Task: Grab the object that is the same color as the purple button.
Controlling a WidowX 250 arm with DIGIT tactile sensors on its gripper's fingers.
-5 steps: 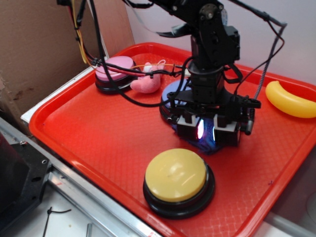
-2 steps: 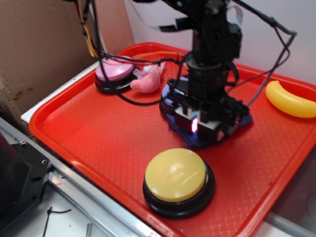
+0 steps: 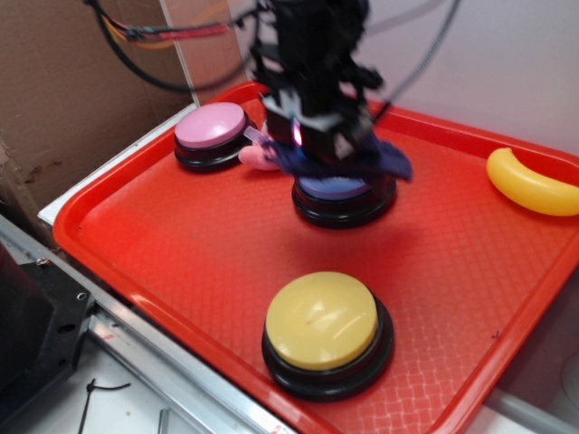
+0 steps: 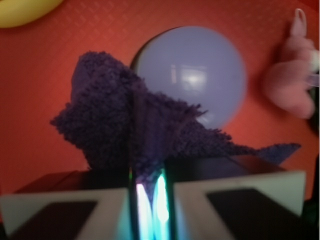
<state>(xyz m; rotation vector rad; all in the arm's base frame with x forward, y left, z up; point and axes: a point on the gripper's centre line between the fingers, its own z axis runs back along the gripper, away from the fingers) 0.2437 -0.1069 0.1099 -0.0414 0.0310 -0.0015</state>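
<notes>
Gripper pinched tight on the towel, fuzzy cloth bunched between the jaws, corners hanging free. Towel held aloft, above the purple button on the red tray. Pink plush toy just beside the button.

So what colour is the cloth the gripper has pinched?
Dark blue-purple, fuzzy towel, close to the purple button; the wrist view shows it best.
</notes>
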